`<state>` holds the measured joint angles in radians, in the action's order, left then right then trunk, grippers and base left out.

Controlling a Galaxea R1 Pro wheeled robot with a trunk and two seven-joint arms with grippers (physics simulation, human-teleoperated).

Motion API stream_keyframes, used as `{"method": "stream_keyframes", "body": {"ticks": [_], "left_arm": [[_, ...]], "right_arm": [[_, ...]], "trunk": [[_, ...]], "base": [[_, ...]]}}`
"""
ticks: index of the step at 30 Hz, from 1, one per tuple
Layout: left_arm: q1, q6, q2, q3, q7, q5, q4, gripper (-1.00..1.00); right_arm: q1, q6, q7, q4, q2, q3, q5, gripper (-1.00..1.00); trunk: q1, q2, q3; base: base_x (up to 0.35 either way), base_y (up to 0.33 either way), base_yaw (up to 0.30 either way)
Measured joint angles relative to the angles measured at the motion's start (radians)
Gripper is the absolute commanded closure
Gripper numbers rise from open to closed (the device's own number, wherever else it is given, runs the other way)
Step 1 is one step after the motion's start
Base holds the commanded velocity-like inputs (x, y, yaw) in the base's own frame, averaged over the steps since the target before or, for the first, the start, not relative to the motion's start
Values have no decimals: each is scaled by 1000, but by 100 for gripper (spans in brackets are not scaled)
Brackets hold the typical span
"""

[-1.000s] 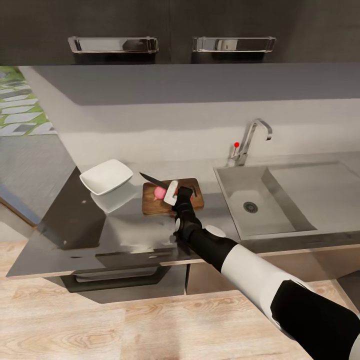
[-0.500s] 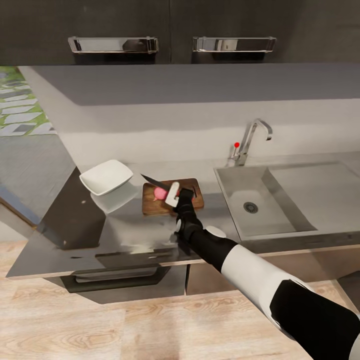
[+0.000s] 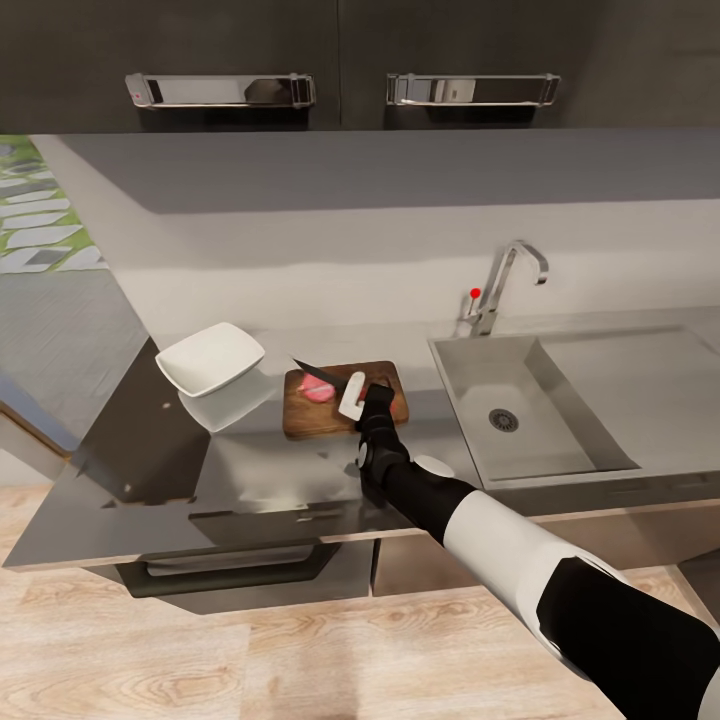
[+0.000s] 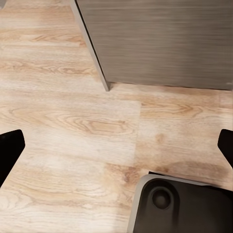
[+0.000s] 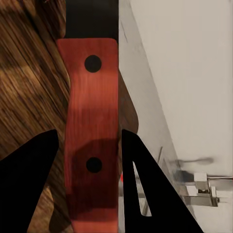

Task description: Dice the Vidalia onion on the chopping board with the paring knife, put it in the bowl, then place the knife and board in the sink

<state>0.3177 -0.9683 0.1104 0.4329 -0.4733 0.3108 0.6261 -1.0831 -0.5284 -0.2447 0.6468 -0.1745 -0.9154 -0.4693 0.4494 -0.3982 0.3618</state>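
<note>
The dark brown chopping board (image 3: 335, 412) lies on the glossy grey countertop (image 3: 250, 470), left of the sink (image 3: 470, 380). On the board the Vidalia onion (image 3: 318, 390) shows as low, flat pink pieces. My right gripper (image 3: 360, 397) is shut on the paring knife's reddish-brown handle (image 5: 92, 126), over the board's right half. The dark blade (image 3: 315, 370) points left across the top of the onion. The white bowl (image 3: 212, 358) stands just left of the board. My left gripper (image 4: 116, 145) hangs open over the wooden floor.
An angular chrome faucet (image 3: 508, 278) with a red knob (image 3: 475, 293) stands behind the sink basin, and a flat drainboard (image 3: 650, 380) runs to its right. Dark wall cabinets with bar handles (image 3: 220, 88) hang above. The robot's black base (image 4: 179, 204) sits below the left gripper.
The onion was a round ball; now it looks like flat pink pieces under the blade. The knife and right gripper shifted slightly right. The head camera has moved a little.
</note>
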Motion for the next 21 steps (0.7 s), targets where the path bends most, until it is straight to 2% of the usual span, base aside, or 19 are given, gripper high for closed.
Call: {"method": "stream_keyframes", "body": {"ticks": [21], "left_arm": [[0, 0, 0, 0, 0, 0, -1, -100]], "right_arm": [[0, 0, 0, 1, 0, 0, 0, 100]], "trunk": [[0, 0, 0]], "base": [[0, 0, 0]]}}
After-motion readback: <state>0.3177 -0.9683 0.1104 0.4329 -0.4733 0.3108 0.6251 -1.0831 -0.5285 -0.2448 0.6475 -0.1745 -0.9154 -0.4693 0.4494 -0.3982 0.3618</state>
